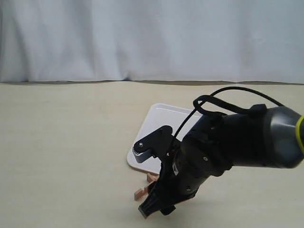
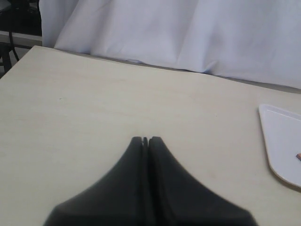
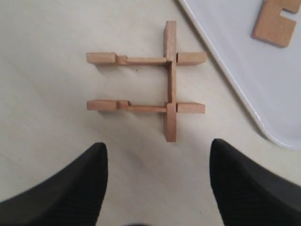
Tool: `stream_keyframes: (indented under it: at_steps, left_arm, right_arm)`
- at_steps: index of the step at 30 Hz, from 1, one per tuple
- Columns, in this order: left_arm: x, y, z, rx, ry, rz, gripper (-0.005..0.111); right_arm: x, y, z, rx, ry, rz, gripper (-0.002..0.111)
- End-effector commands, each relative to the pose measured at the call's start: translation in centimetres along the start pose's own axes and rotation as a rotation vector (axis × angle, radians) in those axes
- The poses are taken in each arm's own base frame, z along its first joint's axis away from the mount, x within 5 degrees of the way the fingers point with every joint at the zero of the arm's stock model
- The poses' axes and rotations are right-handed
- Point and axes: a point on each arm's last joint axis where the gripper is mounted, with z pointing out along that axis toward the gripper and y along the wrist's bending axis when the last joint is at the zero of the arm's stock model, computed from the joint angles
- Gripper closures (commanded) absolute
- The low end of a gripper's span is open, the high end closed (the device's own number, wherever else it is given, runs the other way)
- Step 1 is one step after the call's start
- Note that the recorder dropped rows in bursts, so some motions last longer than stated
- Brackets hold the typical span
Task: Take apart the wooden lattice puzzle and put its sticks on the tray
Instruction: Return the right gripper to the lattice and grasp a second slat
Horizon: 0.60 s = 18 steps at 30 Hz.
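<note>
The wooden lattice puzzle (image 3: pixel 155 82) lies on the table beside the tray (image 3: pixel 235 70). It shows three sticks: two parallel ones crossed by one (image 3: pixel 170 80) near their ends. A separate notched stick (image 3: pixel 275 21) lies on the tray. My right gripper (image 3: pixel 157 155) hangs open just above the table, short of the puzzle, with nothing between its fingers (image 3: pixel 84 179). In the exterior view the right arm covers most of the puzzle (image 1: pixel 140 192) at the tray's (image 1: pixel 159 118) near edge. My left gripper (image 2: pixel 146 139) is shut and empty over bare table, far from the tray (image 2: pixel 282 146).
A white curtain (image 1: pixel 152 38) closes off the back of the table. The bulky right arm (image 1: pixel 228 142) hangs over the tray's near right part. The left arm does not show in the exterior view.
</note>
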Motion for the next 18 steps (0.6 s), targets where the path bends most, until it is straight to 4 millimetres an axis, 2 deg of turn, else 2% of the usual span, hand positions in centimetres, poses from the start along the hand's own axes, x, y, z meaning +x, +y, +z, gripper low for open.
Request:
stream_keyframes:
  at_steps: [1, 6, 12, 18]
  left_arm:
    - [0.0, 0.0, 0.0, 0.008, -0.008, -0.002, 0.107]
    - [0.0, 0.0, 0.0, 0.008, -0.008, -0.002, 0.107]
    - [0.0, 0.0, 0.0, 0.008, -0.008, -0.002, 0.107]
    - [0.0, 0.0, 0.0, 0.008, -0.008, -0.002, 0.107]
  right_arm:
    - [-0.2, -0.9, -0.1, 0.011, -0.031, 0.024, 0.048]
    - [-0.2, -1.2, 0.7, 0.017, -0.014, 0.074, 0.048]
    - [0.2, -1.1, 3.3, 0.018, 0.038, 0.068, 0.048]
    - [0.0, -1.0, 3.4, 0.013, 0.020, 0.067, 0.051]
